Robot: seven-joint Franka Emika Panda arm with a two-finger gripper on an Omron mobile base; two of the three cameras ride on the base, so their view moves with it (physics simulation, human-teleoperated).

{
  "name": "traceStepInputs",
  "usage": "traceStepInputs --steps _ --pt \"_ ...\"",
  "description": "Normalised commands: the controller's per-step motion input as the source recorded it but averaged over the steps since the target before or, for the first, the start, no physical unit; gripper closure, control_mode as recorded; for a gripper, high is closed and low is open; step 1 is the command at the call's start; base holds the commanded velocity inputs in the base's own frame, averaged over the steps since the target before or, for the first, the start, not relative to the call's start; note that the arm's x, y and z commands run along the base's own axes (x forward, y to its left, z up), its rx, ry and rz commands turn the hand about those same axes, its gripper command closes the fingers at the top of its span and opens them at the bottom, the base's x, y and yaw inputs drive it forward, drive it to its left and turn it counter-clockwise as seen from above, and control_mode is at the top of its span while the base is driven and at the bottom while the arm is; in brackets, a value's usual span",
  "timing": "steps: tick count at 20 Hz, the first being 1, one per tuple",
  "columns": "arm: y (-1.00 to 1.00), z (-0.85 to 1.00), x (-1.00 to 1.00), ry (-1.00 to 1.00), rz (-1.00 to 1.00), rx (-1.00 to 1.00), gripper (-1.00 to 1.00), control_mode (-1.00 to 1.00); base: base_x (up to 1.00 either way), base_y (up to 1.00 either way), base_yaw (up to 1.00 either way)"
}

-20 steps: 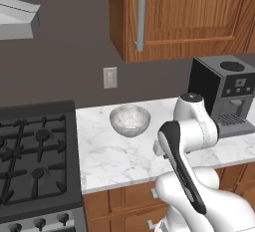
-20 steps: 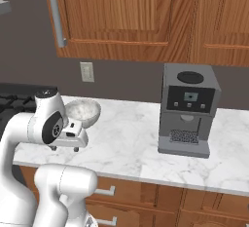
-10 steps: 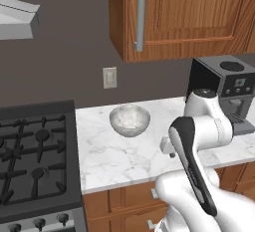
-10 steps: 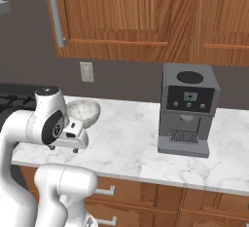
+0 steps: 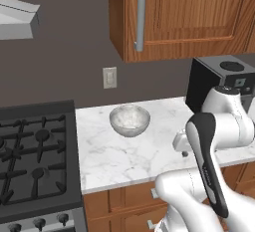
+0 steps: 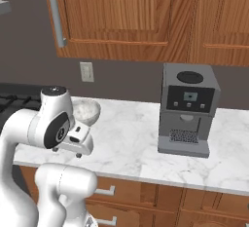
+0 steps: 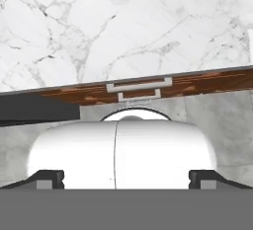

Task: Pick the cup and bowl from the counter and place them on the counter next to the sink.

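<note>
The bowl [image 5: 129, 120], glossy pale grey with a speckled inside, stands upright on the white marble counter [image 5: 144, 156] below the wall outlet; it also shows behind my arm as the bowl [image 6: 86, 110]. My gripper [image 5: 182, 147] hangs over the counter's front part, to the right of the bowl and nearer to me, apart from it. In the right base view the gripper [image 6: 68, 152] points down. In the hand view the gripper [image 7: 126, 178] is open, its dark fingertips [image 7: 47, 177] far apart with nothing held. The cup and the sink are out of view.
A black gas stovetop [image 5: 35, 161] adjoins the counter on the left. A dark coffee machine [image 6: 187, 109] stands on the counter to the right. Wooden wall cabinets [image 5: 179, 12] hang above. The hand view looks down past the counter's front edge [image 7: 128, 83] at a drawer handle [image 7: 139, 86].
My arm's upper joints have swung to the right in the left base view, toward the coffee machine. The bowl has not moved, and the gripper stays open.
</note>
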Motion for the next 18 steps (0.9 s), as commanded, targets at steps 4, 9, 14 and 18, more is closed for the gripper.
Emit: traceStepInputs --steps 4,9,14,18 --pt "-0.06 0.00 0.04 -0.07 -0.21 0.07 -1.00 -1.00 0.00 0.00 0.00" --pt "0.00 0.00 0.34 -0.09 -0.20 0.08 -1.00 -1.00 0.00 0.00 0.00" --pt "0.06 0.00 0.67 -0.13 -0.18 0.05 -1.00 -1.00 0.00 0.00 0.00" --pt "0.14 0.04 0.65 -0.07 -0.14 0.01 -1.00 -1.00 0.00 0.00 0.00"
